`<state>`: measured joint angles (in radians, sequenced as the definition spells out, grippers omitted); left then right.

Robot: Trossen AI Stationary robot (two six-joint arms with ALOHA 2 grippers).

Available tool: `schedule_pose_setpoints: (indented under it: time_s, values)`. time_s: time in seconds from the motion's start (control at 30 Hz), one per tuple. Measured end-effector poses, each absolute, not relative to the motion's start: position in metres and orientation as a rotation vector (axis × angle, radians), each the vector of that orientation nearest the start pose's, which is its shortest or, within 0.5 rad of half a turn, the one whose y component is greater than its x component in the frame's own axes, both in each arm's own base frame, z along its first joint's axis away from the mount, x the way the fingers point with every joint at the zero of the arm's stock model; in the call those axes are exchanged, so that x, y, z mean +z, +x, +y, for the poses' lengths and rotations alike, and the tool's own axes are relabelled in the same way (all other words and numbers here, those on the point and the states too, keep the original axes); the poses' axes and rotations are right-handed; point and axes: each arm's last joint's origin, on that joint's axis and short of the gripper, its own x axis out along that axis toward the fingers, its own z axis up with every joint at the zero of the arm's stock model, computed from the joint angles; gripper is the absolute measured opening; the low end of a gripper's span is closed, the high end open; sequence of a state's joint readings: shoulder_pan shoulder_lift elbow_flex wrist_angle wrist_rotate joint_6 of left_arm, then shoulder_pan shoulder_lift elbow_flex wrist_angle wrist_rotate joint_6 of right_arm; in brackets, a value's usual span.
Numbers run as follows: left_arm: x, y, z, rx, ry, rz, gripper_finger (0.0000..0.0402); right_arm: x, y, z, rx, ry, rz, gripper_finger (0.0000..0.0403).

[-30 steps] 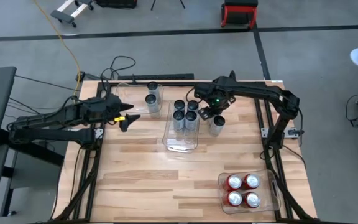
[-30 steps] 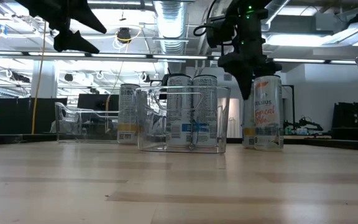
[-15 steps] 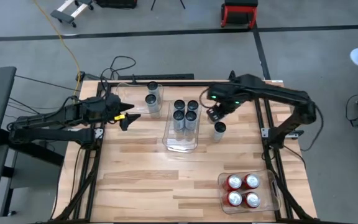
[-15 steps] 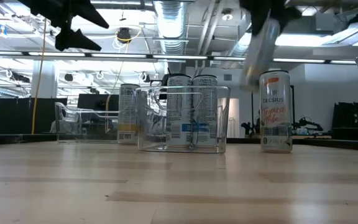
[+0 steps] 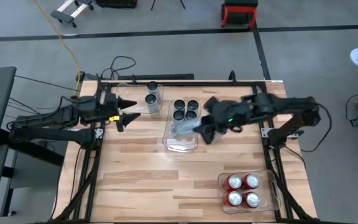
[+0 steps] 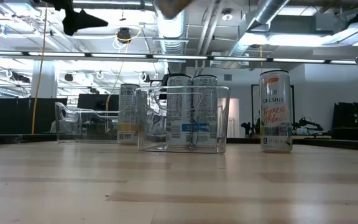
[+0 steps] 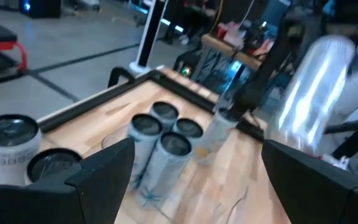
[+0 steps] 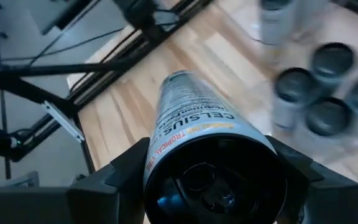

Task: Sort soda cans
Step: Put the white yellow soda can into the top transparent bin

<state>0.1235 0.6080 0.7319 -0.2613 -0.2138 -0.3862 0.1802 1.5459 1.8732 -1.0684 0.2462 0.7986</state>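
My right gripper [image 5: 199, 127] is shut on a silver soda can [image 8: 194, 124] and holds it tilted high above the clear middle bin [image 5: 180, 144], where several silver-and-blue cans [image 5: 185, 110] stand upright. One more silver can [image 6: 275, 112] stands on the table right of that bin; the right arm hides it in the high view. My left gripper [image 5: 128, 116] hangs open and empty above the table's left part, near a far-left bin [image 5: 135, 93] with two cans [image 5: 153, 93]. My right gripper pinches the silver can's side wall near its top end [image 8: 160, 155] between its two fingers [image 8: 114, 180]. The fingers come from the table's right, slanting down. The can is lifted clear, tipped over, with its bottom end [image 8: 179, 78] pointing away toward the table's left.
A clear bin [image 5: 272, 193] at the near right holds several red cans [image 5: 243, 190]. Bare wood [image 5: 148, 174] stretches across the table's near half. Cables [image 5: 120, 65] lie past the far left corner.
My right gripper has lifted the silver can clear of the table from beside its neighbour. It has swung up and toward the table's left, over the middle bin, and the can has tipped from upright to slanting. My left gripper has risen slightly.
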Motion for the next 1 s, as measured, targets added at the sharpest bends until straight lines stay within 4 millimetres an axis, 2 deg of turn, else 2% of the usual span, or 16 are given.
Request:
schedule_pose_setpoints:
  time_s: [0.23,0.47,0.7,0.9,1.0]
  values:
    - [0.339,0.123,0.017,0.33,-0.377,0.082,0.0348,0.393,0.35,0.064,-0.299,0.532,0.75,0.0251]
    - [0.341,0.127,0.009,0.29,-0.385,0.127,0.0348,0.338,0.388,0.076,-0.276,0.509,0.937,0.0251]
    - [0.332,0.144,-0.001,0.246,-0.401,0.215,0.0348,0.316,0.406,0.106,-0.173,0.422,1.056,0.0251]
    - [0.32,0.164,-0.012,0.212,-0.389,0.309,0.0348,0.29,0.409,0.108,-0.26,0.339,1.292,0.0251]
    - [0.314,0.172,-0.018,0.234,-0.371,0.336,0.0348,0.286,0.406,0.107,-0.3,0.306,1.389,0.0251]
